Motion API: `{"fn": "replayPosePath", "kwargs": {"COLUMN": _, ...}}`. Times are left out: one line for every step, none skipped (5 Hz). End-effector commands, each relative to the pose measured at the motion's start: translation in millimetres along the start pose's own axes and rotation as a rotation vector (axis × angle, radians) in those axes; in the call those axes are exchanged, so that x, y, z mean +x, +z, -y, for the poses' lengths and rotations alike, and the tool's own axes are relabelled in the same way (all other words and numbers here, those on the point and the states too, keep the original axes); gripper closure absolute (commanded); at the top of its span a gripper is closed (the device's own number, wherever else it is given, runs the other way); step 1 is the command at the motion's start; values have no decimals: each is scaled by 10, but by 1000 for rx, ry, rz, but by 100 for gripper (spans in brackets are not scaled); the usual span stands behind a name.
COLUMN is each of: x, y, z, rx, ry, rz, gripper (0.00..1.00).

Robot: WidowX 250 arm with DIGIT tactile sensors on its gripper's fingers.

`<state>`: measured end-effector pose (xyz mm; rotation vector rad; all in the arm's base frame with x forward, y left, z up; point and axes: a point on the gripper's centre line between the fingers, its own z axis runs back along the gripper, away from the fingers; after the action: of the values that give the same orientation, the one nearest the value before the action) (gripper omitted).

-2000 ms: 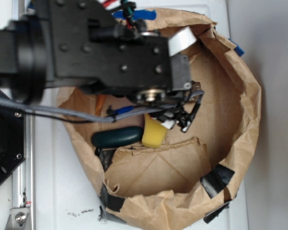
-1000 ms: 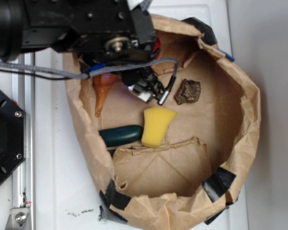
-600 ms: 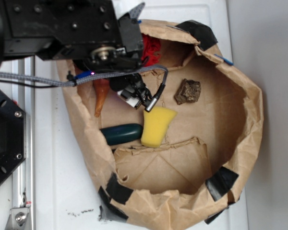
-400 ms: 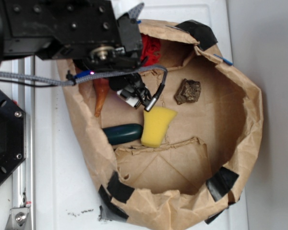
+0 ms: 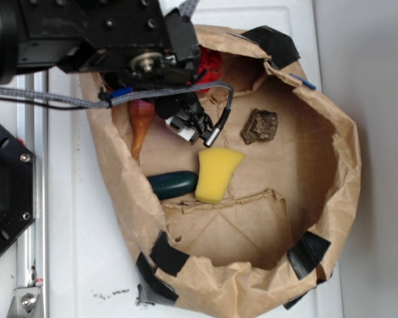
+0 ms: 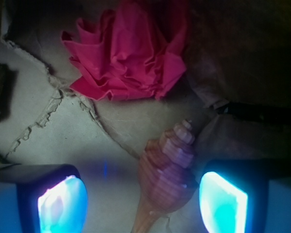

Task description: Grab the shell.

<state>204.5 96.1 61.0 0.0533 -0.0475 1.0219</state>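
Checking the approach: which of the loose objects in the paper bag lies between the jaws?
The shell, orange-tan and ridged, lies between the open jaws, nearer one side. The red cloth sits beyond them, and the rock and sponge lie off to the side.

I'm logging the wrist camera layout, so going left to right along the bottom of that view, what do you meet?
Left finger pad → shell → right finger pad.

Inside one crumpled brown paper bag [image 5: 331, 132] lie one orange-tan spiral shell [image 6: 167, 167], one red wrinkled cloth ball [image 6: 128, 53], one lumpy brown rock [image 5: 260, 126], one yellow sponge [image 5: 215, 173] and one dark green oblong object [image 5: 172, 184].
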Motion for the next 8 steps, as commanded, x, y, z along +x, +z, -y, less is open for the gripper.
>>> {"fn": "replayPosePath", "kwargs": {"x": 222, "y": -227, "z": -202, "rx": -84, "ry": 14, "rz": 14, "gripper": 0}}
{"fn": "replayPosePath", "kwargs": {"x": 220, "y": -213, "z": -169, "rx": -89, "ry": -7, "rz": 7, "gripper": 0}}
{"fn": "replayPosePath", "kwargs": {"x": 219, "y": -180, "z": -116, "rx": -121, "ry": -45, "rz": 7, "gripper": 0}}
{"fn": "replayPosePath", "kwargs": {"x": 193, "y": -134, "z": -122, "rx": -137, "ry": -72, "rz": -6, "gripper": 0}}
{"fn": "replayPosePath", "kwargs": {"x": 187, "y": -162, "z": -167, "rx": -100, "ry": -101, "rz": -3, "gripper": 0}}
{"fn": "replayPosePath", "kwargs": {"x": 180, "y": -169, "z": -192, "rx": -140, "ry": -189, "rz": -11, "gripper": 0}}
{"fn": "replayPosePath", "kwargs": {"x": 163, "y": -124, "z": -236, "rx": -174, "ry": -281, "rz": -92, "gripper": 0}}
{"fn": "replayPosePath", "kwargs": {"x": 156, "y": -149, "z": -267, "rx": -155, "ry": -250, "rz": -95, "gripper": 100}}
